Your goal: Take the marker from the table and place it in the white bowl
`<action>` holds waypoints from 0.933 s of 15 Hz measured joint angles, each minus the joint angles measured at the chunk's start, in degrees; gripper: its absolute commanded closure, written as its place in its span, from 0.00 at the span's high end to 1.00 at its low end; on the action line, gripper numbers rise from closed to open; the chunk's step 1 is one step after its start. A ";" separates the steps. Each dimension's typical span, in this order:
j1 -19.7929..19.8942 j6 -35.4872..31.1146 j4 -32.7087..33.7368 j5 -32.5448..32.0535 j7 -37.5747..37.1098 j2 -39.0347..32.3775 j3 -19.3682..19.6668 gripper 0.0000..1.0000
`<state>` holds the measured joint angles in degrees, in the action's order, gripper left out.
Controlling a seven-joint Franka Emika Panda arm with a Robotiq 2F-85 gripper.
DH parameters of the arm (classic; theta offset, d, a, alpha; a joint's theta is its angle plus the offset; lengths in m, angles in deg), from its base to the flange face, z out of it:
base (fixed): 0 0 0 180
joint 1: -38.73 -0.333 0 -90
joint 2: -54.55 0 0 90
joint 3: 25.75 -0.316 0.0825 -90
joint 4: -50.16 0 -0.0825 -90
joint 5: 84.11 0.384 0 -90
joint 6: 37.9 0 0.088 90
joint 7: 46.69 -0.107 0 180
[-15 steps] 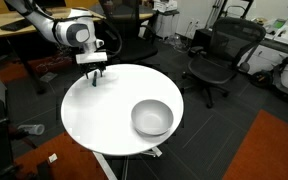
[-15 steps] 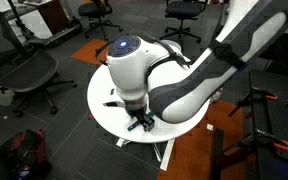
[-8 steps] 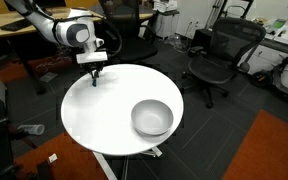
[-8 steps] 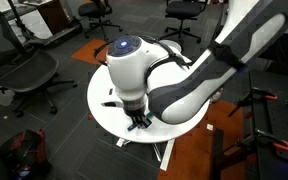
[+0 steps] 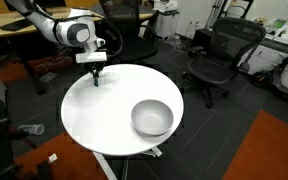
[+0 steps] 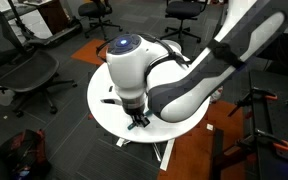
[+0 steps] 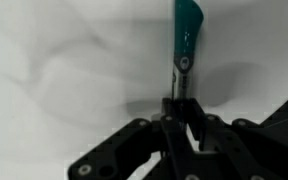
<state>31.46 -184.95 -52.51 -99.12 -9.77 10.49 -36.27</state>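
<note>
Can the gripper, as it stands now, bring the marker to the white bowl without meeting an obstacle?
Probably yes. The gripper holds the marker near the rim of the table, and only bare tabletop lies between it and the white bowl, whose mouth is open upward.

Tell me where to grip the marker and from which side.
Grip the marker across its thin barrel, at the silver middle beside the teal part, coming straight down from above: it seems to lie flat on the table, leaving only its long sides free. In the wrist view the tool looks closed there.
</note>
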 measured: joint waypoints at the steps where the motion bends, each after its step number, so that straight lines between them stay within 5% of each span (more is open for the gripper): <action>1: 0.05 0.00 0.11 0.00 -1.63 0.19 0.31 0.05; 14: 3.40 0.29 0.25 1.40 -22.01 13.03 8.00 0.05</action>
<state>34.85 -184.66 -52.26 -97.71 -31.78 23.52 -28.27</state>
